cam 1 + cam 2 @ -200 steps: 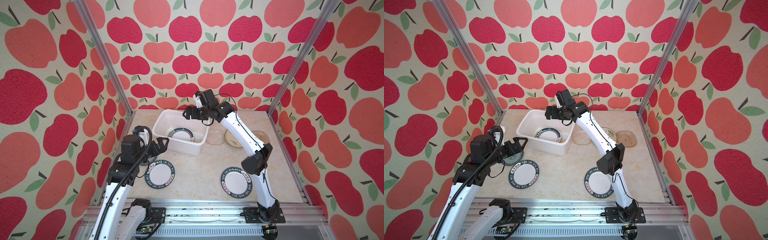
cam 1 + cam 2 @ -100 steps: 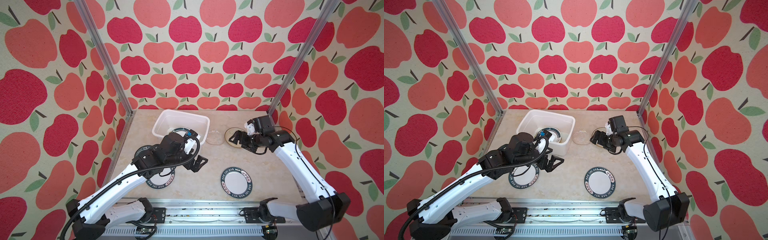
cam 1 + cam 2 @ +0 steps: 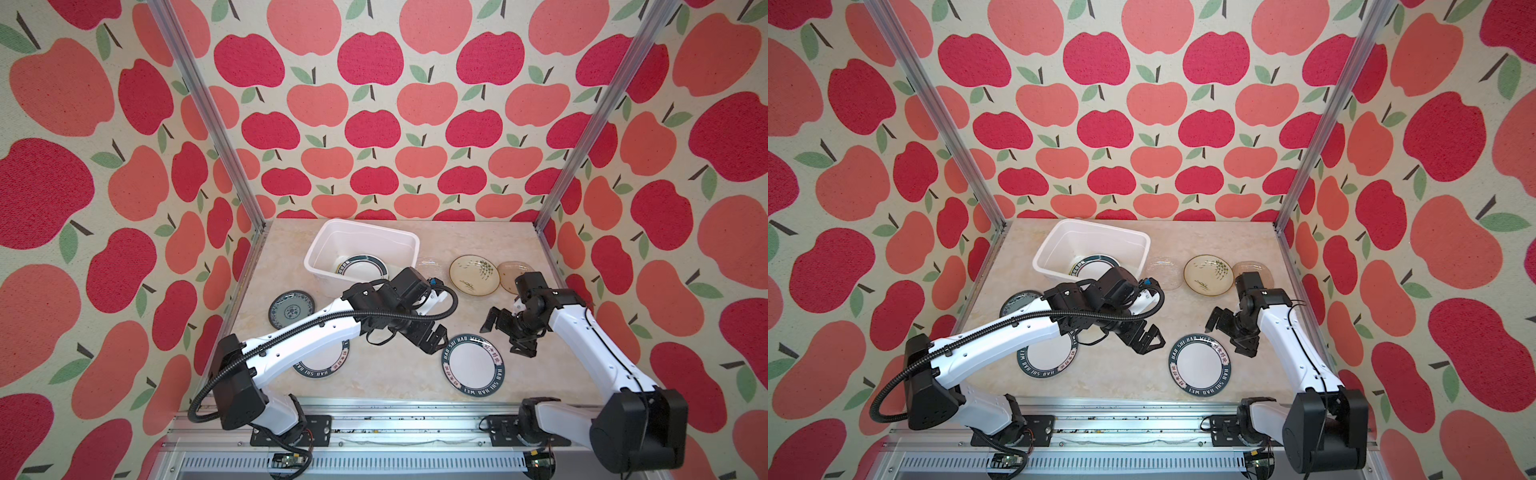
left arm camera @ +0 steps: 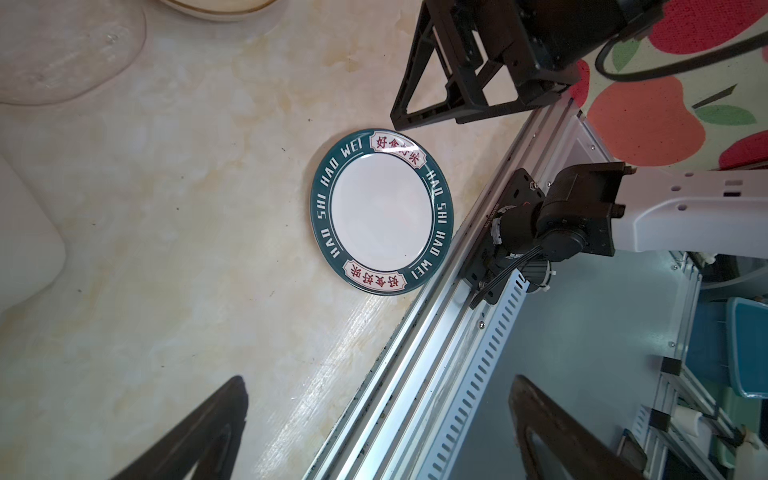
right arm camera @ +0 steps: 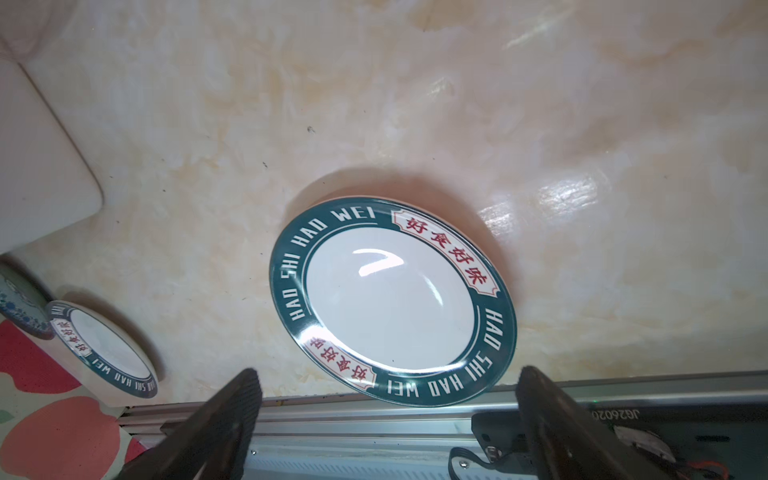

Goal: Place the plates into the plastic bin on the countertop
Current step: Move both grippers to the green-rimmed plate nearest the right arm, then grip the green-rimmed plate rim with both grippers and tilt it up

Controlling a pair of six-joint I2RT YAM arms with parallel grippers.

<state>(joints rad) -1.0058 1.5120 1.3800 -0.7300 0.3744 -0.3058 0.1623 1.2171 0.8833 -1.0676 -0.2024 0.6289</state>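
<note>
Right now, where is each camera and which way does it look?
Top views: high in front, looking down on the countertop; both arms show.
Left wrist: behind the left gripper, facing the lettered plate; its fingers and right gripper show.
Right wrist: behind the right gripper, facing that plate; its fingers show.
Shared: the plate.

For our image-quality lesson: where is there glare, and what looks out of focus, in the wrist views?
Right wrist view: a bright glare streak on the green-rimmed plate, and a shiny patch on the countertop. Left wrist view: the same plate is sharp, while the left gripper, close up, is blurred.
</note>
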